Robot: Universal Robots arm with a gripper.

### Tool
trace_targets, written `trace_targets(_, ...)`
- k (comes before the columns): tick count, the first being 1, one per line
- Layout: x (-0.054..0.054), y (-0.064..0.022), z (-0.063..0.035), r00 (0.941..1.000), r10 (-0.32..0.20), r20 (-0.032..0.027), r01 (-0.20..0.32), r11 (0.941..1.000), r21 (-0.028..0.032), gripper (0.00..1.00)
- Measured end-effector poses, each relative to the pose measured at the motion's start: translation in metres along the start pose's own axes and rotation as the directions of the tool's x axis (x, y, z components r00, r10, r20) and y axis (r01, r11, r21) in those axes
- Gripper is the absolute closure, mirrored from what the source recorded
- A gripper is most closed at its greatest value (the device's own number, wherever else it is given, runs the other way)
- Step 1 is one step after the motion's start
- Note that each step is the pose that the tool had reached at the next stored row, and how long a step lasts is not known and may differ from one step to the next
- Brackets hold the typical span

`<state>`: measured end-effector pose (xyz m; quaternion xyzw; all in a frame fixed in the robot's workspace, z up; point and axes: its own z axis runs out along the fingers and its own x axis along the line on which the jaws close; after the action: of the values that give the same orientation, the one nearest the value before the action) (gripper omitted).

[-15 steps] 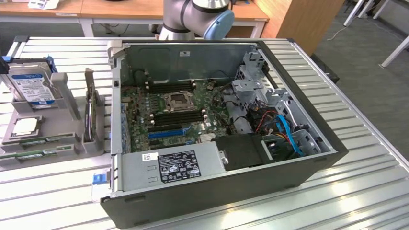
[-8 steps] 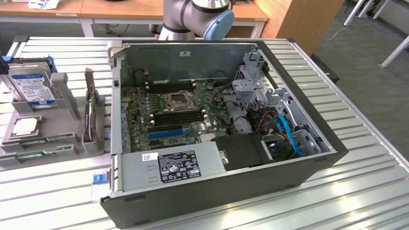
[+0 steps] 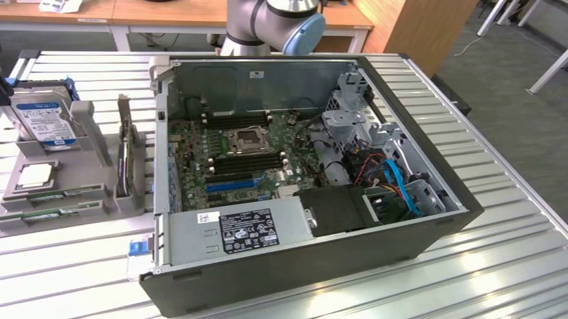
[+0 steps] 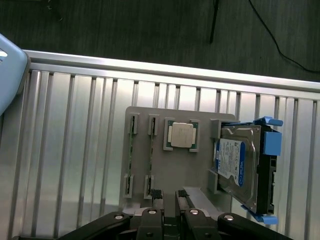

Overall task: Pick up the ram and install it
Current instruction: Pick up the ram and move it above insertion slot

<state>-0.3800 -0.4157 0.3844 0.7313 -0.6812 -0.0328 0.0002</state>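
A slatted metal table (image 3: pixel 497 266) carries an open computer case (image 3: pixel 293 266), its motherboard (image 3: pixel 239 153) exposed. The robot arm (image 3: pixel 275 23) rises behind the case. At the exterior view's left sits a grey parts tray (image 4: pixel 170 170), and a hard drive (image 4: pixel 239 165) stands in its holder. Two ram sticks (image 4: pixel 131 155) rest on edge, side by side, in the tray's slots, with a CPU (image 4: pixel 181 135) between them and the drive. The gripper (image 4: pixel 167 196) hangs over the tray's edge near the sticks' ends, fingers slightly parted and pinching nothing.
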Motion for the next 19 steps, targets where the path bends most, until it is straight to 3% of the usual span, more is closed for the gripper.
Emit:
trace_targets(7,0.000,0.0000,0.0000,1.0000,0.000,0.0000,0.000,1.0000,0.0000,0.75)
trace_targets(8,0.000,0.0000,0.0000,1.0000,0.000,0.0000,0.000,1.0000,0.0000,0.69)
trace_targets(9,0.000,0.0000,0.0004,1.0000,0.000,0.0006,0.000,1.0000,0.0001,0.69)
trace_targets(19,0.001,-0.0007,0.0169,1.0000,0.000,0.0047,0.000,1.0000,0.0004,0.69)
